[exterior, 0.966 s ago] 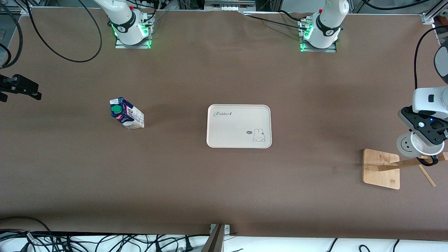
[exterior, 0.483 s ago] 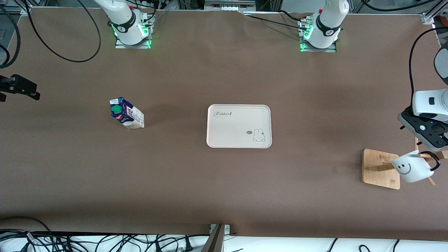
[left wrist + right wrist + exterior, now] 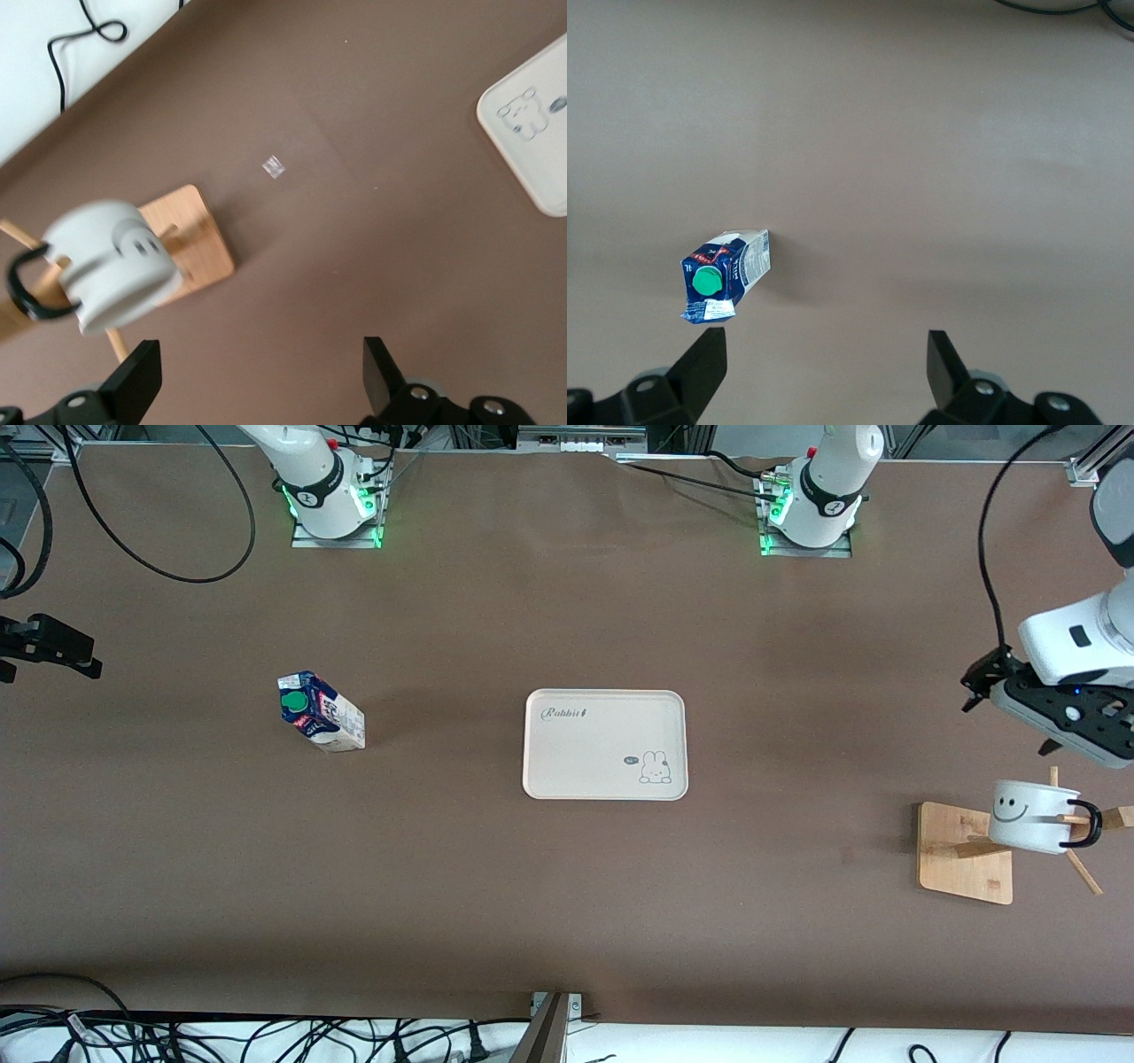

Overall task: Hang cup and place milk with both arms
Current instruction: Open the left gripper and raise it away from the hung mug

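Moved: cup leaves my left gripper, hangs on rack.
Left gripper: apart, empty.
Right gripper: apart, waiting above milk.

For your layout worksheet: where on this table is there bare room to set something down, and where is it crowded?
Bare brown table lies between the blue-and-white milk carton and the cream rabbit tray, and between that tray and the wooden mug stand. It is crowded at the stand, where the white smiley mug hangs.
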`<state>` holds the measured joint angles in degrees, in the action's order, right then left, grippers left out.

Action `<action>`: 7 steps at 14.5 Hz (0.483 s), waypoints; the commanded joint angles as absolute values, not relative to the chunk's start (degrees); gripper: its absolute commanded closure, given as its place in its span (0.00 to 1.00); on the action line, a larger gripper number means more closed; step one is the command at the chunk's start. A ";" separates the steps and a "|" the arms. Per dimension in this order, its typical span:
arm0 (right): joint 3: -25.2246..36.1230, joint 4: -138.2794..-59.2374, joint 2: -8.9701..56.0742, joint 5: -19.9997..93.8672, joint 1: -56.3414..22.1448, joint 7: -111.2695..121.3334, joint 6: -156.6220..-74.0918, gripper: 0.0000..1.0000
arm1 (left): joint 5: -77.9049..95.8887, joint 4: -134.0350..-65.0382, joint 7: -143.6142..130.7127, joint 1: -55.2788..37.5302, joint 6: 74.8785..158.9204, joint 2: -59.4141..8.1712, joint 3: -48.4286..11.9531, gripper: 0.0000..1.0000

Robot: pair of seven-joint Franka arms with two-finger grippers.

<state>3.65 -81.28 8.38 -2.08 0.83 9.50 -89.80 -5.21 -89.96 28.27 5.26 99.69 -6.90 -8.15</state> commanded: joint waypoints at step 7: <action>2.81 -80.86 7.91 -3.78 1.41 9.84 -82.53 0.00 | 0.97 -102.13 7.75 4.48 99.40 1.14 -8.70 0.00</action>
